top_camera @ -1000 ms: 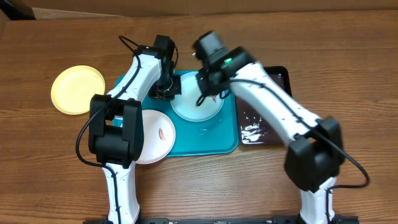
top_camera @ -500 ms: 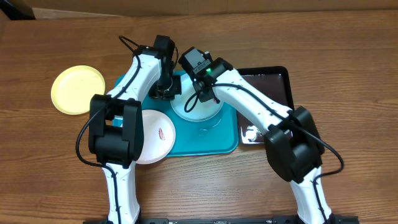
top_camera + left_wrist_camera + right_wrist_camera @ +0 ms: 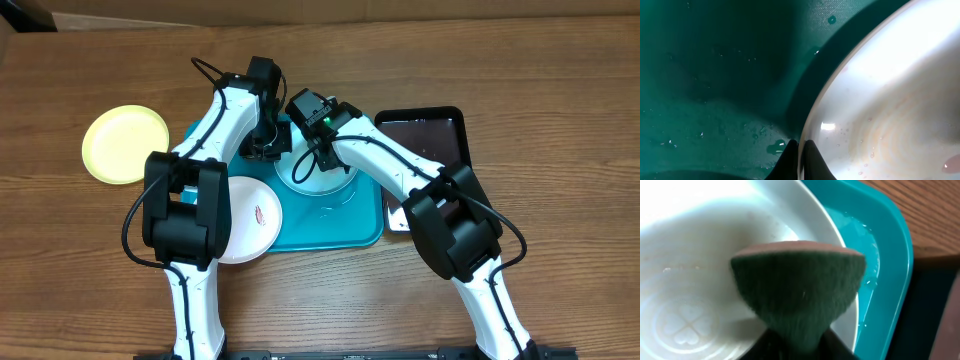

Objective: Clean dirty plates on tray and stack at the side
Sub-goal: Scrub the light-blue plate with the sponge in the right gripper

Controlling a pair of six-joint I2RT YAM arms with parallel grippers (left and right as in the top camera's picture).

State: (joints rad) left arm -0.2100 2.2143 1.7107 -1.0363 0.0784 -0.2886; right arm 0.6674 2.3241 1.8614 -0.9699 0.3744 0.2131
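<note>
The sponge (image 3: 797,290), green scouring face outward, is pinched at its base in the right gripper (image 3: 796,347), whose jaws are clamped on it. It sits over the hollow of the white plate (image 3: 690,280), though I can't tell whether it presses down. The left gripper (image 3: 800,152) has its jaws closed tight on that plate's rim, steadying it. The plate lies toward the back edge of the blue tray (image 3: 340,225). To scrub well, I'd say the sponge wants flat, firm contact and small circles over the faint pinkish mark, with the left hold firm so the plate can't skate on the wet floor. Besides this plate the tray holds puddles and droplets, and a white plate (image 3: 248,218) with a red smear overhangs its front-left corner. A yellow plate (image 3: 125,143), showing no smear, lies on the table (image 3: 560,60) well off the tray's left edge. A black tray (image 3: 440,130) sits just beside its right edge.
</note>
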